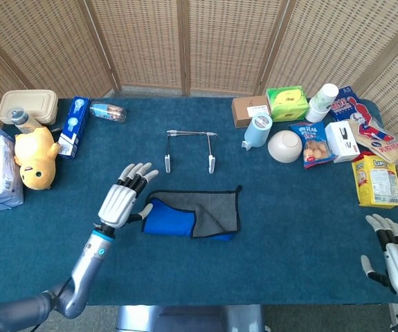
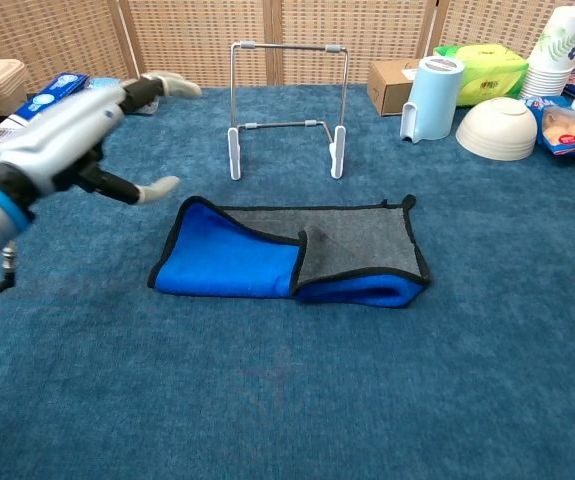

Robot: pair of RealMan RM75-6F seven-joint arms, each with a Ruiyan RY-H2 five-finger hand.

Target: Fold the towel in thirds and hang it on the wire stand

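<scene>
With the towel (image 1: 193,214) lying partly folded at 6 o'clock of the wire stand (image 1: 190,149), its blue left flap should be pinched and laid over; left hand (image 1: 120,199) is spread, empty.

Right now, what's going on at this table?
A two-armed robot is working on a blue and grey towel that lies folded on the table in front of the wire stand. The left hand hovers open just left of the towel, touching nothing. The right hand sits open at the table's near right corner, far from the towel. The stand is bare; nothing hangs on it yet. Snacks, boxes, a bowl and a yellow plush toy line the table's edges, untouched.
</scene>
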